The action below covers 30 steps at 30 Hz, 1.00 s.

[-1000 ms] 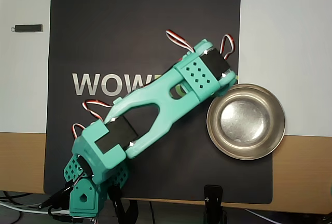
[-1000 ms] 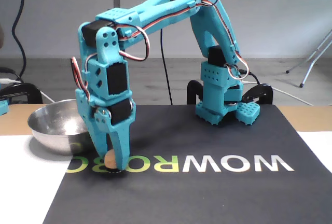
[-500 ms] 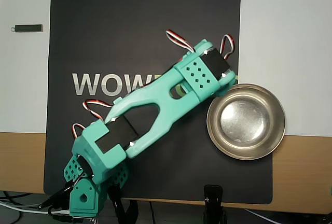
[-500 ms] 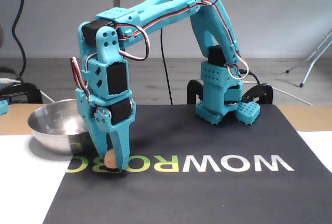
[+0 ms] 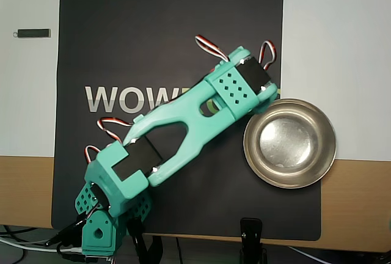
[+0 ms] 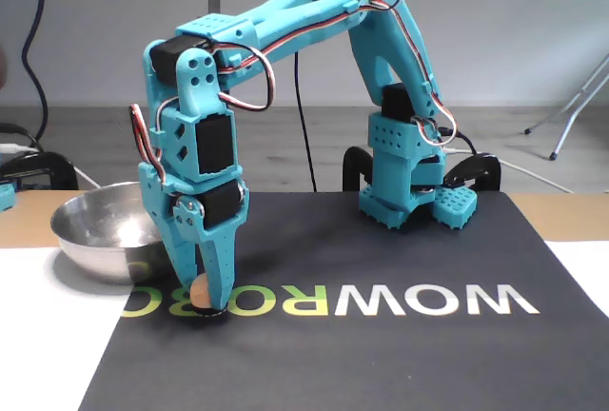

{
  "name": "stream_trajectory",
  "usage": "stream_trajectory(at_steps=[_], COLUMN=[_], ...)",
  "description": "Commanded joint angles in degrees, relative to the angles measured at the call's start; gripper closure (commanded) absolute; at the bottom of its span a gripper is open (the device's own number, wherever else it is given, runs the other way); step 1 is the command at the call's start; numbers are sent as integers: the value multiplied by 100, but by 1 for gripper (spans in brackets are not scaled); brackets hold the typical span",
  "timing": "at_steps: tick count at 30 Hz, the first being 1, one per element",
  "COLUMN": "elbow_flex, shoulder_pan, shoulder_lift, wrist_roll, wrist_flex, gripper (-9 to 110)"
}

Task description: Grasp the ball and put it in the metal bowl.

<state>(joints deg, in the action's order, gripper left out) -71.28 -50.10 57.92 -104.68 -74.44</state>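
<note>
In the fixed view my gripper (image 6: 204,303) points straight down at the black mat, its teal fingers shut on the small peach-orange ball (image 6: 199,293), which sits just at mat level over the printed letters. The metal bowl (image 6: 88,236) stands to the left of the gripper in this view, close behind it. In the overhead view the bowl (image 5: 289,182) lies at the mat's right edge. There the arm's wrist (image 5: 239,87) hides both the gripper and the ball.
The black mat (image 5: 171,25) carries large printed letters (image 6: 419,300). A small black stick (image 5: 33,32) lies on the white surface at the far left of the overhead view. The arm's base (image 5: 101,230) and a black clamp (image 5: 251,234) sit at the table's edge.
</note>
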Motion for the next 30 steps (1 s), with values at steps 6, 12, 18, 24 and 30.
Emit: stream_trajectory(at_steps=[6, 12, 18, 24, 30], elbow_flex=[18, 70, 88, 88, 105], shoulder_pan=[0, -18, 0, 18, 18], shoulder_lift=[132, 378, 976, 1573, 2118], wrist_roll=[26, 26, 26, 26, 26], wrist_flex=[-44, -281, -861, -1257, -1538], gripper=[70, 70, 70, 70, 70])
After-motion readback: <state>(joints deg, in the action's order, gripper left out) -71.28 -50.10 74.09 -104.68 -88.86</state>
